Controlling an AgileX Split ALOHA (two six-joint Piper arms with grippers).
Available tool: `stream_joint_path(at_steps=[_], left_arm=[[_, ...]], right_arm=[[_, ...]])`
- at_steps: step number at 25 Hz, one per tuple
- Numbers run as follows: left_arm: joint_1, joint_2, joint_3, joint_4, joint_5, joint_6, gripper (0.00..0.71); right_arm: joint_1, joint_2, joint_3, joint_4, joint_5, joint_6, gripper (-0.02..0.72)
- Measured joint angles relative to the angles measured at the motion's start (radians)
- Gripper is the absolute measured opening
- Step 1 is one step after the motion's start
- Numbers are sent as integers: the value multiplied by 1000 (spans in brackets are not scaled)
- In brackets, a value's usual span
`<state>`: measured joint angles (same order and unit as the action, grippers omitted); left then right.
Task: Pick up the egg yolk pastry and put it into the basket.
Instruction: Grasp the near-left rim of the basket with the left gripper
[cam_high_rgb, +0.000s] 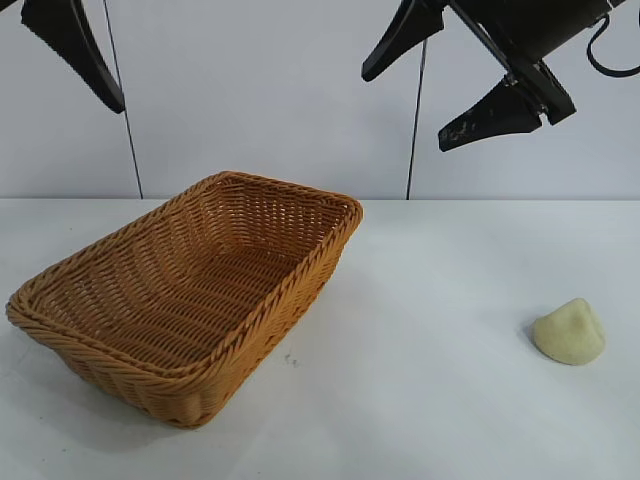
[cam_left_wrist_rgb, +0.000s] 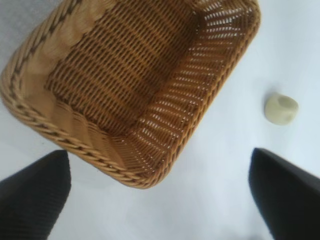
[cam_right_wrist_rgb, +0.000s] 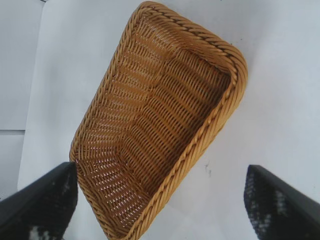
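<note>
Black right gripper (cam_high_rgb: 455, 88) aloft, fingers (cam_high_rgb: 490, 115) apart

We see the left gripper (cam_high_rgb: 75, 50) cut off at the exterior view's upper left edge, one finger showing. The basket (cam_left_wrist_rgb: 150, 170) runs off the left wrist view's top; the egg yolk pastry (cam_left_wrist_rgb: 281, 109) there is too small for detail.

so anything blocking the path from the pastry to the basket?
Nothing visible. The egg yolk pastry sits alone on the white table; bare surface runs from it to the basket, whose inside is empty. Both claws hang open above.
</note>
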<state>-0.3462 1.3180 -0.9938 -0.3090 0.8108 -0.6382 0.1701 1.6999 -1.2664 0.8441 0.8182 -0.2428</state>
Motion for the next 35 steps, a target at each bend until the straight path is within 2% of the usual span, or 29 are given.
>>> stream_joint_path(at_steps=[5,10,13,17,29,35], left_arm=[[-96,0,68,140,-50,-331,692],[-106,0,145,271,-139,-641,692],[-106,21,179,289,-154,-743,692],[-106,73,188,291,-163,-766,692],[-105,322,189,283,-331,-759,692],[-45,428,189,137,-389,-615,692]], right_arm=[[0,0,0,0,0,0,645],[0,0,0,0,0,0,645],[0,0,0,0,0,0,645],[0,0,0,0,0,0,645],[0,0,0,0,0,0,645],[0,0,0,0,1,0,645]])
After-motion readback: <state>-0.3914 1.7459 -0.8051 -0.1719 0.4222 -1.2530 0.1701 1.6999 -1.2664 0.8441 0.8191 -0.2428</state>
